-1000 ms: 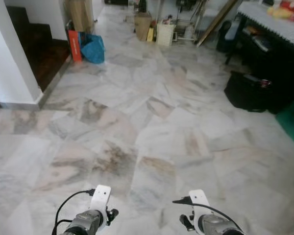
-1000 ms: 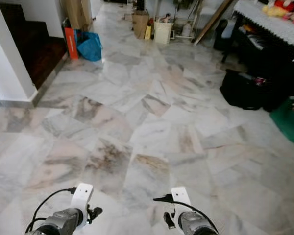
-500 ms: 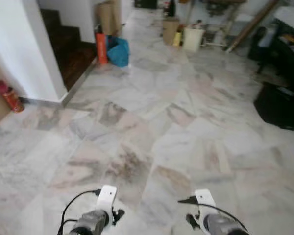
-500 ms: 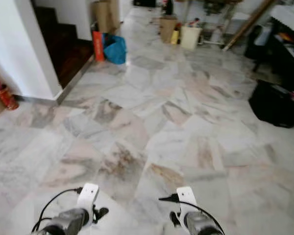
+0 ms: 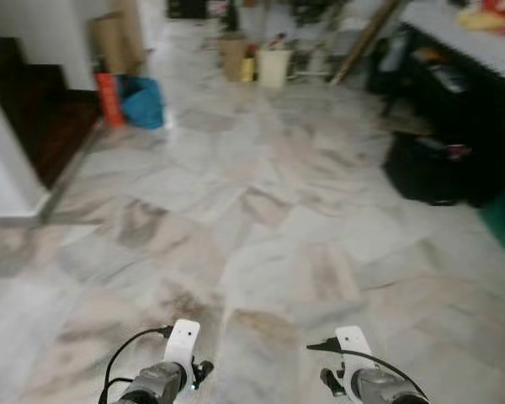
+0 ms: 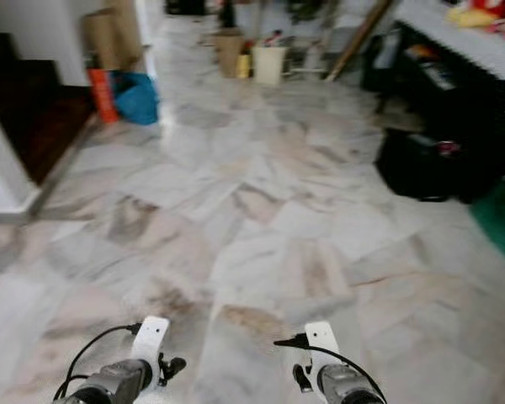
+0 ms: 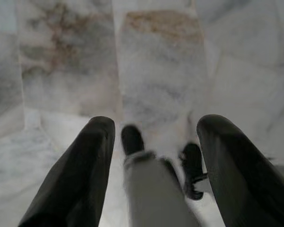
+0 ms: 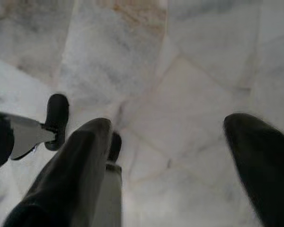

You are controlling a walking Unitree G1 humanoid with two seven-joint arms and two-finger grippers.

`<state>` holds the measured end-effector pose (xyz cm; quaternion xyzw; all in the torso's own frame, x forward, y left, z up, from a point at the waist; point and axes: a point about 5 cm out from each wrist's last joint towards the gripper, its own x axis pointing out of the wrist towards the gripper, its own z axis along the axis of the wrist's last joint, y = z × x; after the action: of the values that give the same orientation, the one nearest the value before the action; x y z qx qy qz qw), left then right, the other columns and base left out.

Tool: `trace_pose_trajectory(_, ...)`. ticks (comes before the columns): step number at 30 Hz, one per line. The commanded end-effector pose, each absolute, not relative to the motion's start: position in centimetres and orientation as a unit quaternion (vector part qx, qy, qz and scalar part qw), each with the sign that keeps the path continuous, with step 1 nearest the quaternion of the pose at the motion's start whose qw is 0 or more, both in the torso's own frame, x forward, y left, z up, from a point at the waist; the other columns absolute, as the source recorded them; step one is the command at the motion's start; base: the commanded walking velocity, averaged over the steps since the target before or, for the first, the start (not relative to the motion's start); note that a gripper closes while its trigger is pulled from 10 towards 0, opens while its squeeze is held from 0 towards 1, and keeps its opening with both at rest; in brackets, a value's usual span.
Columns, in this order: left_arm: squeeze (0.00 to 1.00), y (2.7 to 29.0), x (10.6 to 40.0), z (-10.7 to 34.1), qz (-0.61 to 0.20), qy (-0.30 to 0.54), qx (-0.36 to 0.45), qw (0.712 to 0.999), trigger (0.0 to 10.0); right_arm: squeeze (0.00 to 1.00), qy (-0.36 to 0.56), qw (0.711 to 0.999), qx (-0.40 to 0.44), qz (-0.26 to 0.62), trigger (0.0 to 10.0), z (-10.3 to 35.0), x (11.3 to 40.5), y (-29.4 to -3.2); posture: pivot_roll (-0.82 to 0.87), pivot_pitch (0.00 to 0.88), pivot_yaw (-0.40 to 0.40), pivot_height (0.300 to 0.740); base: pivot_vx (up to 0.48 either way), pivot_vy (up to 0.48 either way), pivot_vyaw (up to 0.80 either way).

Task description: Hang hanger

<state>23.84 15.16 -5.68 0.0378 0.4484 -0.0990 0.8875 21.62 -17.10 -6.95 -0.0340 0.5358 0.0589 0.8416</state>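
We see no hanger, so we cannot judge which arm is nearer it. Our left gripper [image 7: 154, 156] and right gripper [image 8: 173, 165] hang low with fingers spread, holding nothing, bare marble floor [image 5: 261, 210] below and ahead of them.

Pale marble floor [image 5: 261, 210], veined grey and brown. On the left, white wall [image 5: 4, 168] beside dark stairs [image 5: 42, 109]. Far back, cardboard box [image 5: 116, 38], blue bag [image 5: 143, 103], white bin [image 5: 274, 67]. On the right, dark table [image 5: 471, 93].
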Motion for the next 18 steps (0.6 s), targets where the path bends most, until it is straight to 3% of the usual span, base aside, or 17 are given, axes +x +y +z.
trace_pose_trajectory(1,0.0,15.34,23.66,-5.8,-0.099,0.456,0.043,0.884,10.0,0.0,0.529,0.846,-0.032,0.064,10.0,-6.72,22.08,-16.67,0.01,0.0,-0.049,0.74,0.405,0.0,0.0)
trace_pose_trajectory(13,0.0,15.36,23.64,-5.82,-0.098,0.456,0.046,0.883,10.0,0.0,0.529,0.845,-0.032,0.066,10.0,-6.73,22.06,-16.68,0.01,0.0,-0.05,0.74,0.393,0.0,0.0)
trace_pose_trajectory(18,0.0,15.4,23.69,-5.79,-0.096,0.454,0.05,0.884,10.0,0.0,0.529,0.846,-0.033,0.067,10.0,-6.73,22.06,-16.68,0.01,0.0,-0.05,0.74,0.0,0.0,0.0)
